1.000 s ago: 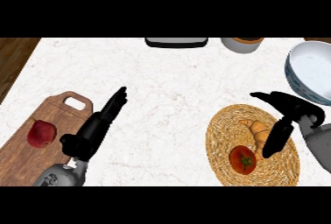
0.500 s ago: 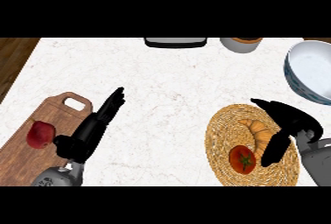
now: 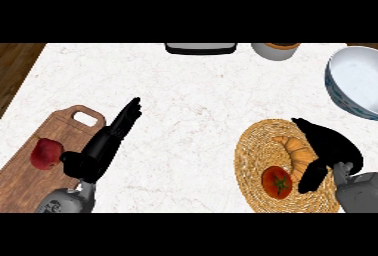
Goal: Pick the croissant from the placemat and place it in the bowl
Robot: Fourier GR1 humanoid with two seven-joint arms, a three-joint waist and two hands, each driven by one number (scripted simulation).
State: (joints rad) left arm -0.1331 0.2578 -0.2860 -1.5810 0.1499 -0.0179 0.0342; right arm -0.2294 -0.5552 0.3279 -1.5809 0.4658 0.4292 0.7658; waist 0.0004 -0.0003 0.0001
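A golden croissant lies on the round woven placemat at the lower right, beside a red tomato. My right hand hovers over the croissant's right side, fingers curved above it and thumb hanging down near its lower end, with nothing held. The large white bowl with a blue outside stands at the upper right edge, partly cut off. My left hand rests open at the lower left, fingers straight and pointing up and right.
A wooden cutting board at the lower left carries a red apple. At the counter's far edge stand a dark tray and a small cup. Bare white marble lies between the board and the placemat.
My right hand has slid down and left over the placemat, closing in on the croissant. The left hand has stayed where it was.
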